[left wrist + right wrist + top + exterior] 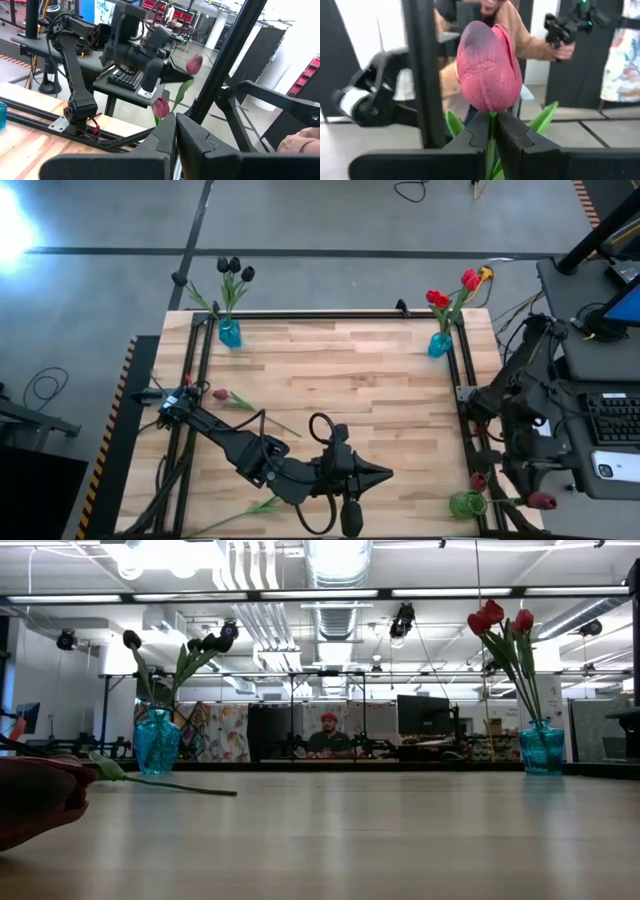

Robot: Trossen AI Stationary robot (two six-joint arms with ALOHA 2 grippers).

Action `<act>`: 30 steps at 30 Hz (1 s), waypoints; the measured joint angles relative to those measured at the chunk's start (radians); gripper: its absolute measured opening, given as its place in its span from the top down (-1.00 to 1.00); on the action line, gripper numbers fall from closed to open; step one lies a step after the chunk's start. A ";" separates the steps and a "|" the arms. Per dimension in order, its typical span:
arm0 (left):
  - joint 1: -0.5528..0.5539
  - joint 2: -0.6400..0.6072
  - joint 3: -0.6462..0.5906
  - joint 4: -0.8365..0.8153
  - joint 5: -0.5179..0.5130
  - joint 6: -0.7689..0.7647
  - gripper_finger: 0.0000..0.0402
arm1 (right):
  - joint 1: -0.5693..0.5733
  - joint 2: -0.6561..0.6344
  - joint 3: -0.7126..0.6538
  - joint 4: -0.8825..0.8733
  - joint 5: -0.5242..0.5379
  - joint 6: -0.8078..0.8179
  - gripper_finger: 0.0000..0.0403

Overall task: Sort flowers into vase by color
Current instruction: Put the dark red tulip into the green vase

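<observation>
One tulip (489,72) stands upright, stem pinched in right jaws.

Black tulips (233,268) left vase (229,333); red tulips (455,288) right vase (439,345).

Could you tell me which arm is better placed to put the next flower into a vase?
Right, probably: the right gripper is shut on a pink-red tulip, and the vase of red tulips stands on its side. The left gripper looks empty.

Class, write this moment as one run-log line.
right tool shut on pink tulip off table right edge | left tool shut, front centre | black tulips in left vase | red tulips in right vase
</observation>
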 joint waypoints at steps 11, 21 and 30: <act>0.000 0.000 0.000 -0.050 0.004 -0.051 1.00 | 0.002 0.025 -0.059 -0.004 0.063 0.016 0.71; 0.000 -0.004 0.000 -0.095 0.004 -0.073 1.00 | 0.002 0.024 -0.077 -0.007 0.065 0.097 0.41; 0.000 -0.017 0.000 -0.112 0.003 -0.082 1.00 | 0.002 0.015 -0.039 -0.088 0.118 0.104 0.32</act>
